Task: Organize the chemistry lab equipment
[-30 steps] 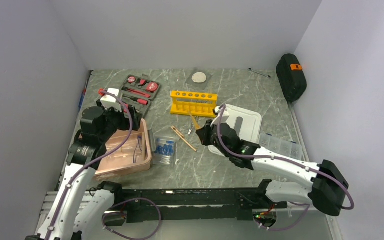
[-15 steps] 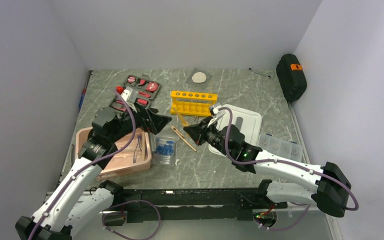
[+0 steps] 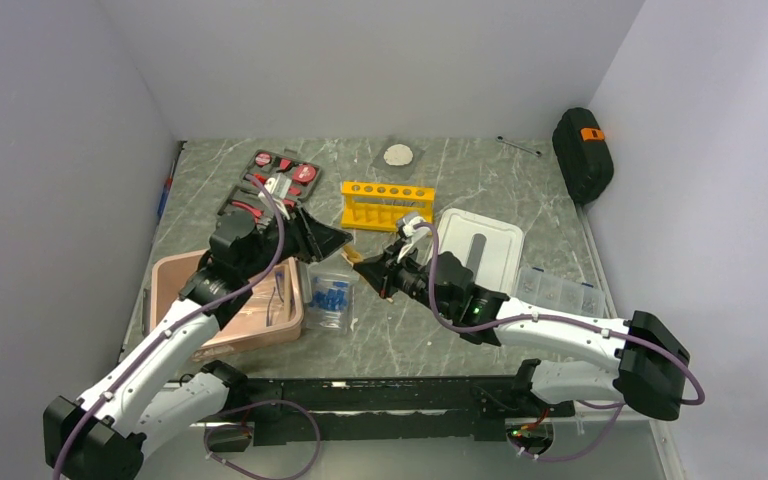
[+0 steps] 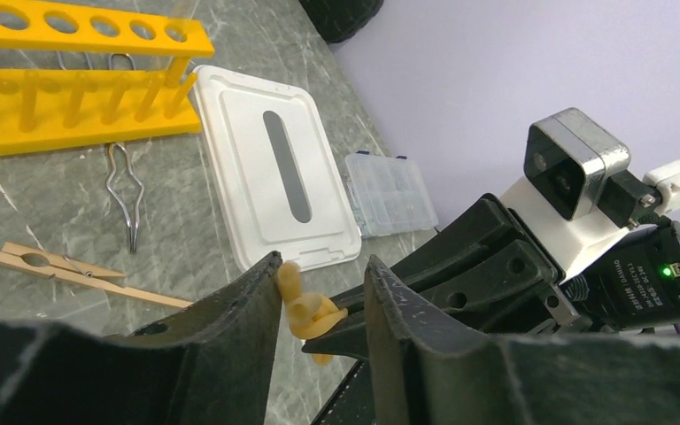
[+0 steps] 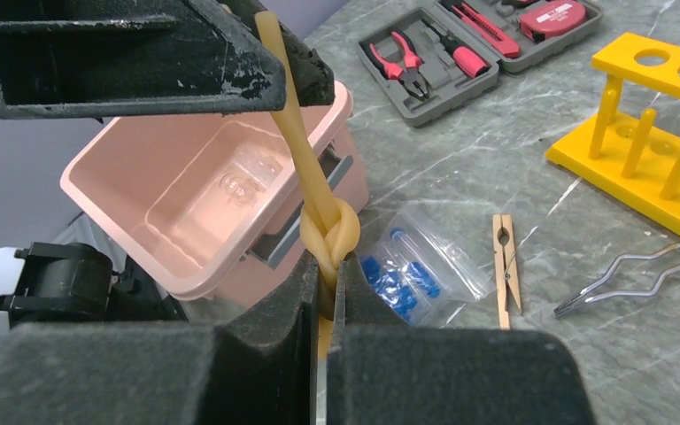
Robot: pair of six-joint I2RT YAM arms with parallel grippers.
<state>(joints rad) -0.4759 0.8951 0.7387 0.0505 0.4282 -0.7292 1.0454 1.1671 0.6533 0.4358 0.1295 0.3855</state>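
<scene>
Pink bin (image 5: 142,168) sits far left, with neither gripper over it now. A second ago your left gripper (image 4: 323,274) hung above it with jaws spread wide. It has since swung right to mid-table, and the jaws have narrowed to straddle the top end of the rubber tube (image 5: 329,237). In the left wrist view the tube lies against one finger with a gap showing on the other side, so it is not clamped yet. Your right gripper (image 5: 326,283) has come left from beside the white lid (image 3: 505,250) to meet it, jaws pinched tight on the tube just under its knot. The tube is off the table, in the air above the bag of blue-capped tubes (image 3: 330,298), between the bin and the yellow rack (image 3: 385,205). This reads as a hand-over half done; you likely want the left grip firm before the right lets go, then the tube can go to the bin. The tube's long axis rises from the right jaws, tilted up and toward the left gripper, free end pointing binward.
</scene>
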